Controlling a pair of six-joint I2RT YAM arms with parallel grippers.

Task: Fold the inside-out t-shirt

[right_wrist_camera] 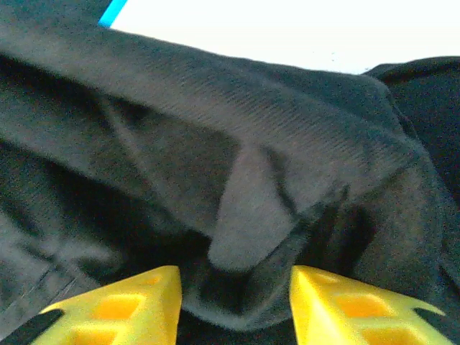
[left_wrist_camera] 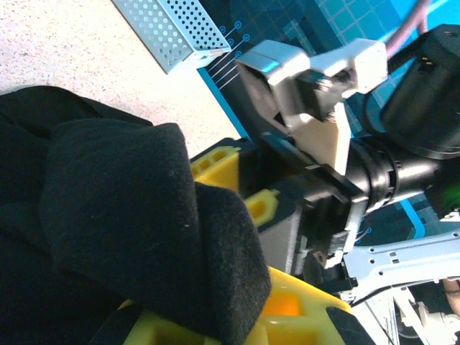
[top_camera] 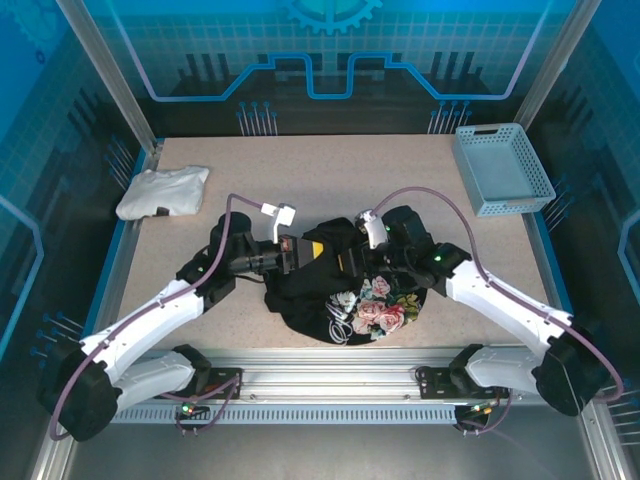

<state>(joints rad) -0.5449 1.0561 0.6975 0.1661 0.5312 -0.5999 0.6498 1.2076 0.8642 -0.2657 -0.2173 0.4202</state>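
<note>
Two grippers meet at the far edge of the shirt (top_camera: 335,300), tips facing each other, close together.

Shirt: a black bunched heap on the table (top_camera: 300,170), centre, toward the near edge. Floral print (top_camera: 378,305) shows on its near-right side. No clean long axis; if anything the heap runs from the grippers down toward the print.

Left gripper (top_camera: 312,245): pressed together. In its wrist view, thick black cloth drapes over the yellow fingers (left_wrist_camera: 295,305) and looks pinched between them.

Right gripper (top_camera: 350,262): fingers (right_wrist_camera: 136,298) spread. A hanging fold of black cloth sits in the gap and just beyond the tips (right_wrist_camera: 233,302). Cannot tell whether it touches the pads. Not clamped.

Key relation: the bulk of the shirt lies on the near side of both grippers, so any lift or spread has to draw cloth up and away from that mass. The fold is straight ahead of the right fingers. The right arm is nearer the print; the left has the hold.

Judgement: folding not begun. The shirt is not laid flat yet.

White garment (top_camera: 160,190) and basket (top_camera: 500,165) sit well apart.
</note>
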